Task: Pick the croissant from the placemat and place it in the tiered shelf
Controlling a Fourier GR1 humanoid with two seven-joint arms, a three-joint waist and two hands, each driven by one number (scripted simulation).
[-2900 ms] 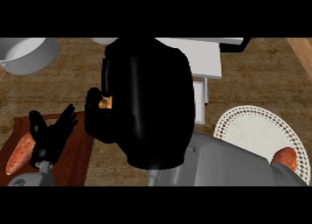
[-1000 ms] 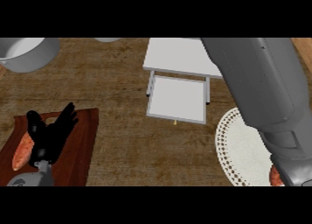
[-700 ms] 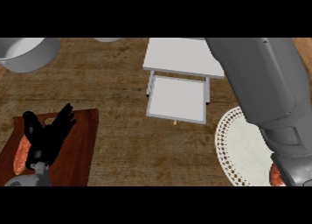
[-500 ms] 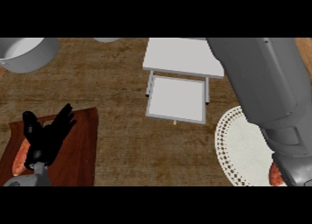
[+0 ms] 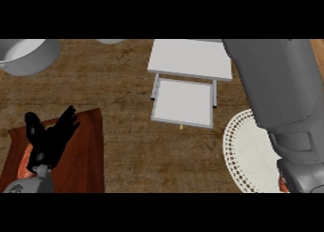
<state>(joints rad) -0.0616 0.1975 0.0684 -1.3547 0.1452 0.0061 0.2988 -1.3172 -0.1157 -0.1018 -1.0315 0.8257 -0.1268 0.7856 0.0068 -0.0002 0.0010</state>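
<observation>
Only an orange sliver of a sweet potato is seen on the lacy round placemat (image 5: pixel 248 149) lower right, hidden behind the grey right forearm (image 5: pixel 278 90), whose hand is cut off, while the left hand (image 5: pixel 49 138) is spread open, empty, lower left.

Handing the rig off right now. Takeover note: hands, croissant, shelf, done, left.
Hands: left hand open, resting over the brown board at lower left; right hand out of view, only its forearm shows, crossing the white placemat.
Things: tiered shelf shows no croissant on its tiers; an orange sliver by the forearm on the placemat is a sweet potato, mostly hidden.
Done: croissant picked up.
Left: place croissant in the shelf.
</observation>
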